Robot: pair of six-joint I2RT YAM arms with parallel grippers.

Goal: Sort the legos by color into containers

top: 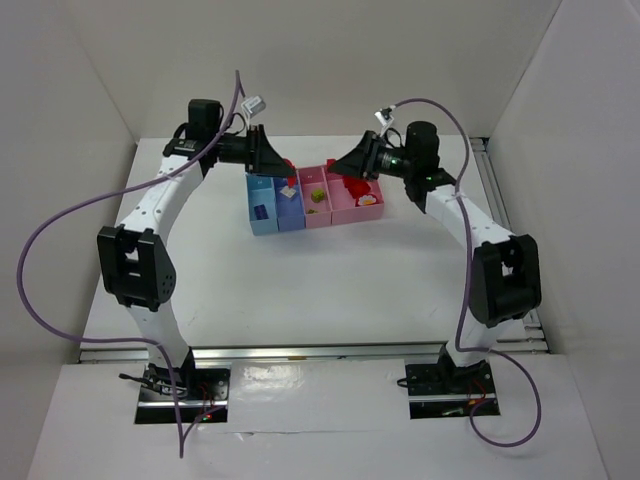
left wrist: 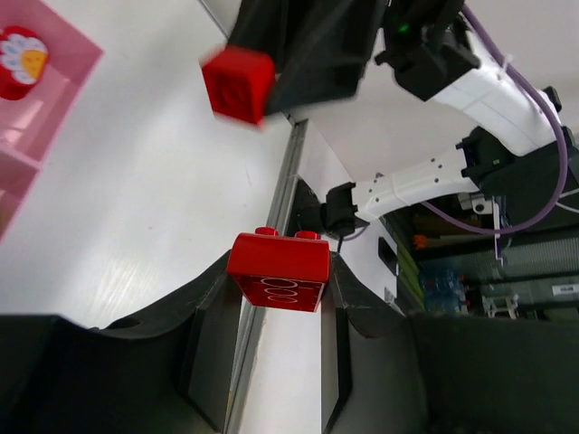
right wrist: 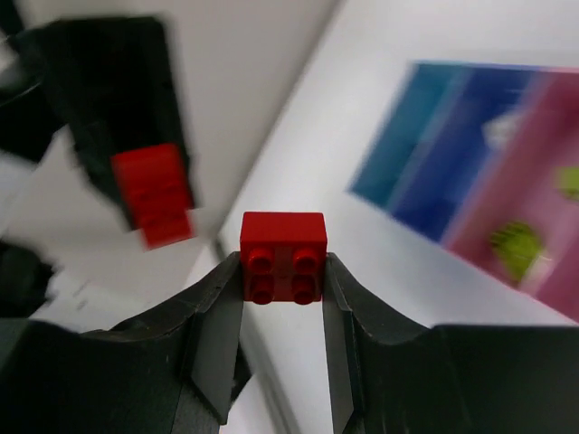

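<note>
Pinching a red lego (left wrist: 276,262) in the left gripper (left wrist: 280,285), a second red lego (right wrist: 282,237) in the right gripper (right wrist: 282,269). Held facing each other over the far side of the containers (top: 256,227), mid-table. Lying in the pink bin (top: 318,216): a yellow-green lego (top: 317,197).

The red brick (left wrist: 277,282) between the left gripper's (left wrist: 279,269) matt black fingers (left wrist: 206,339) is glossy, smooth plastic; the white table (left wrist: 136,181) beyond shows a faint sheen.
</note>
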